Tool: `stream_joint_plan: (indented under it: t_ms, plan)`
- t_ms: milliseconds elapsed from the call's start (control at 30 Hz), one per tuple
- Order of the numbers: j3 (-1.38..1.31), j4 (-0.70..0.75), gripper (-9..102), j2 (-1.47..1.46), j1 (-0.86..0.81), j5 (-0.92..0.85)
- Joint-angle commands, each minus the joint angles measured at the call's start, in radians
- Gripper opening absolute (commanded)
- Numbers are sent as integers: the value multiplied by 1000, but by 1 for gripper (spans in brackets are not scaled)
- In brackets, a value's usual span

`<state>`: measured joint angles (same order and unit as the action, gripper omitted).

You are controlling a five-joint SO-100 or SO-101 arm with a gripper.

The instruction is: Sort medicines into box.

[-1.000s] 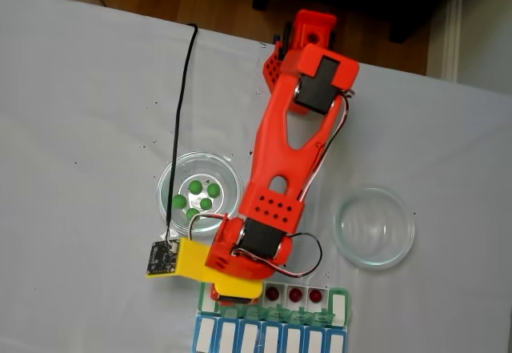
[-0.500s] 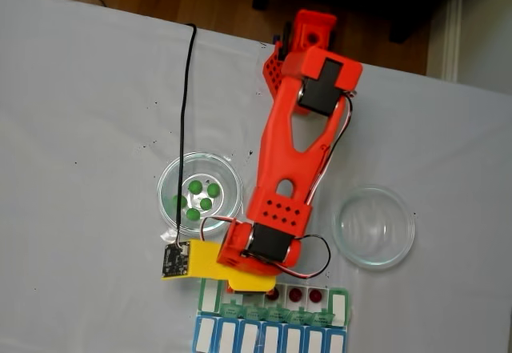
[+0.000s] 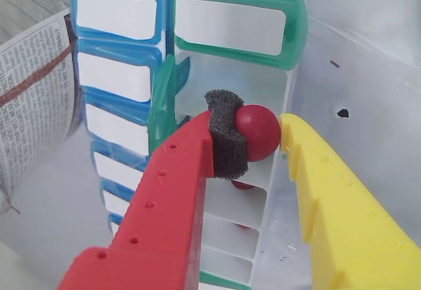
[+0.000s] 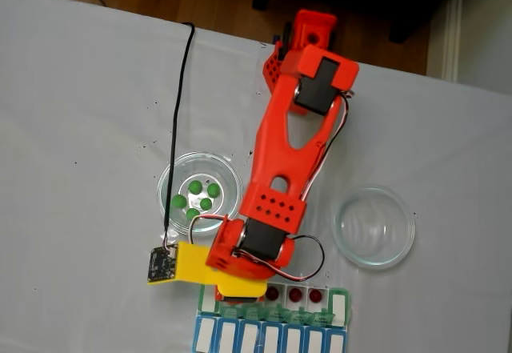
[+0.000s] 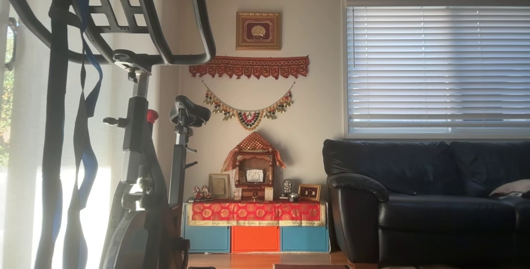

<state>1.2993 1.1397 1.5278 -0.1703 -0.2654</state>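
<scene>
- Lower centre of the wrist view: the gripper fills the white compartment's mouth, a dark red pill wedged between its fingers
- A raised green lid stands just left of that opening
- Fixed view: the dish of green pills crowds the arm's left; the empty dish sits right, bare cloth between

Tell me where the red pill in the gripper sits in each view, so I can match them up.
Wrist view: the red pill sits mid-frame, pinched between the gripper's foam pad and yellow finger.
Fixed view: hidden beneath the arm, bottom centre.
Other view: a living room.
Shared landmark: the green-lidded box.
</scene>
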Motion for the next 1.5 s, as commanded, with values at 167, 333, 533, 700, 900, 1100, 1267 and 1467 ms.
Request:
stream_joint_plan:
  t_ms: [167, 333, 533, 700, 900, 1100, 1267, 1467]
  plan:
    - [-12, -137, 1, 15, 40, 23]
    - [97, -291, 1, 29, 55, 9]
    - [155, -345, 1, 44, 74, 25]
    - [172, -382, 1, 41, 72, 3]
    - [167, -365, 1, 35, 71, -17]
    - [163, -330, 8, 37, 72, -40]
    - [155, -307, 18, 41, 72, -44]
    - [144, -284, 21, 38, 72, -58]
